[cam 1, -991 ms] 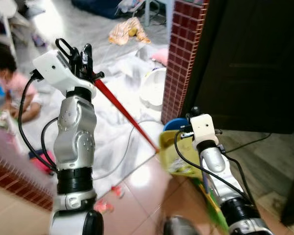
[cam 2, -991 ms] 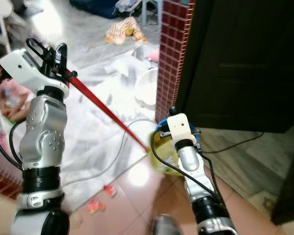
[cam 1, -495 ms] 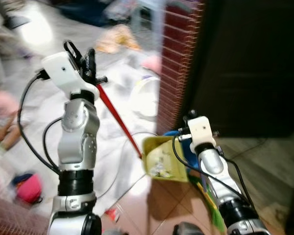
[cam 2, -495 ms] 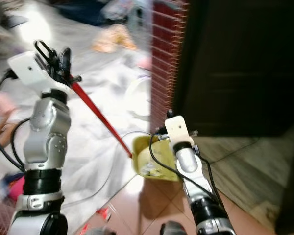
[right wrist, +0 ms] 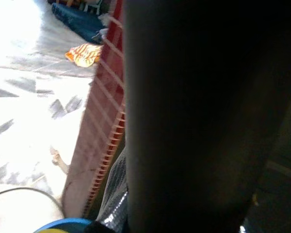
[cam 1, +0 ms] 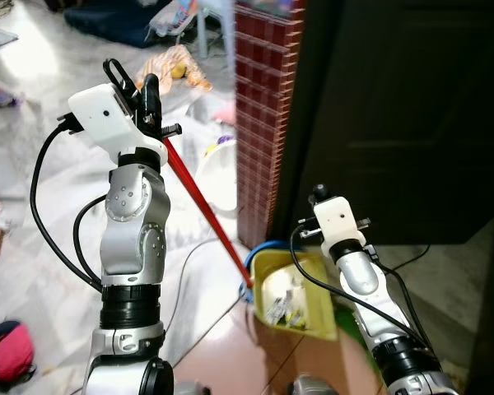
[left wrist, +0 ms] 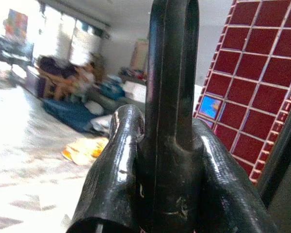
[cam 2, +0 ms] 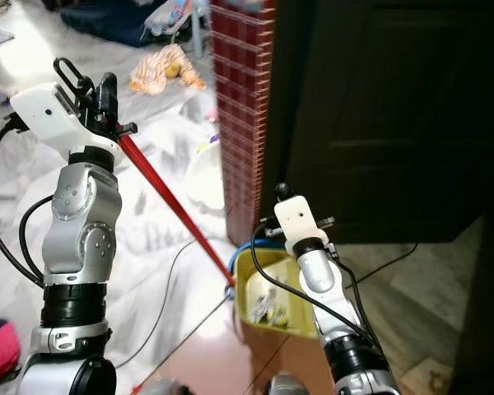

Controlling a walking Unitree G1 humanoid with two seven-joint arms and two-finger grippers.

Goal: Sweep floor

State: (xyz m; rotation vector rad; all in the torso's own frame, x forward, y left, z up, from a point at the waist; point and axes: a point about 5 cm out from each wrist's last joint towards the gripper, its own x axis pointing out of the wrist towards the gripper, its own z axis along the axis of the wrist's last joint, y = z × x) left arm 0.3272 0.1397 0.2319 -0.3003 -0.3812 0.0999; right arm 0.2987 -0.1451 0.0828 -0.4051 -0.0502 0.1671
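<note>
No readable text, labels, brands or numbers in any view. Robot arm housings are blank, and the scraps in the yellow dustpan (cam 1: 300, 288) are too small and blurred to read.

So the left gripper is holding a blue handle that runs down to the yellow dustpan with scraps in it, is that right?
Not quite: the handle is red, not blue, as the left eye view shows. The left gripper does hold it, and it runs down to the yellow dustpan with scraps in it.
</note>
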